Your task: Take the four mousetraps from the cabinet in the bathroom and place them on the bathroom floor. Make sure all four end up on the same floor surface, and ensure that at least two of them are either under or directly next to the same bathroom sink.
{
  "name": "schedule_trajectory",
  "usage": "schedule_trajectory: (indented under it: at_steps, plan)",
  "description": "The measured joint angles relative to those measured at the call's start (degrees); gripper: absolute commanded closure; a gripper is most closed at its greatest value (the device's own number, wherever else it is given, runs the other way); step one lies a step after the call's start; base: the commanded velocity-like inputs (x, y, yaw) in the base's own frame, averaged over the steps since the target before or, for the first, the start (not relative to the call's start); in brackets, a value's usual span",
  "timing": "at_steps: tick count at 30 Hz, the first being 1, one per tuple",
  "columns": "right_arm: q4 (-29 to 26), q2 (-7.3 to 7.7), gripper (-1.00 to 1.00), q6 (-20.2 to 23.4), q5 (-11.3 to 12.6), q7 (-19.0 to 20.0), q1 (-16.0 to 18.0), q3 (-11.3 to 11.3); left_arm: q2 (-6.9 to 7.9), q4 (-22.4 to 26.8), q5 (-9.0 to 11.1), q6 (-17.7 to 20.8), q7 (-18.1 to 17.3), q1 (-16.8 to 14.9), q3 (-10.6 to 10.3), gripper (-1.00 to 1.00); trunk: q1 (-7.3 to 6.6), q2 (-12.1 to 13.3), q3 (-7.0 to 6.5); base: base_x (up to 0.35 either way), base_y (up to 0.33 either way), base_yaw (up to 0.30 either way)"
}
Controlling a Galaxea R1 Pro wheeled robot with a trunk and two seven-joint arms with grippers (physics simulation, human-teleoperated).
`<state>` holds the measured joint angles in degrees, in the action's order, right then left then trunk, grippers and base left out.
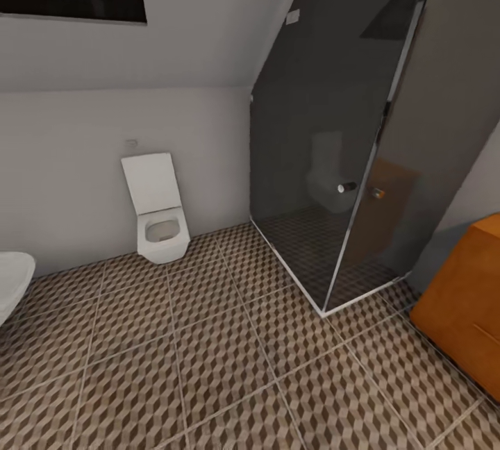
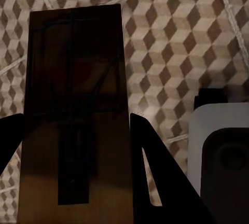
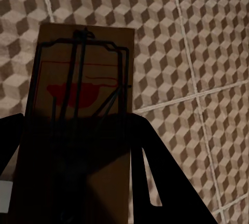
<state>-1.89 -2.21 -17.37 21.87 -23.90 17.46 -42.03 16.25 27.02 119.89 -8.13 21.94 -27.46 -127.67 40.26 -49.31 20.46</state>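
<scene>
While both arms hang over the cube-patterned brown tile floor (image 3: 207,53), the left claw (image 2: 78,146) and right claw (image 3: 78,151) each clamp a flat tan wooden mousetrap (image 2: 78,68) (image 3: 83,79) between dark fingers (image 2: 155,172).

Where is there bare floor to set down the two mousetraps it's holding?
The widest bare bathroom floor lies between the toilet, the glass shower enclosure and the cabinet. It narrows between shower corner and cabinet. Each mousetrap hangs over open tile.
</scene>
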Motion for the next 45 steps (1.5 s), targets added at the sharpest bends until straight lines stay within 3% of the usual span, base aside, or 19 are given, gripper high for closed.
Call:
schedule_trajectory:
  at_steps: [33, 42, 45]
  plan:
    - [0.0, 0.04, 1.0, -0.1, 0.1, 0.0, 0.0, 0.0, 0.0, 0.1, 0.0, 0.0, 0.0, 0.0, 0.0, 1.0, 0.0, 0.0, 1.23, 0.0, 0.0, 0.272]
    - [-0.3, 0.71, 1.0, -0.2, 1.0, -0.8, 0.0, 1.1, 0.0, 0.0, 0.1, 0.0, 0.0, 0.0, 0.0, 1.0, 0.0, 0.0, 1.53, 0.0, 0.0, 0.273]
    - [-0.4, 0.98, 1.0, -0.4, 2.3, -1.1, 0.1, 3.6, 0.0, 0.0, 0.1, 0.0, 0.0, 0.0, 0.0, 1.0, 0.0, 0.0, 1.62, 0.0, 0.0, 0.274]
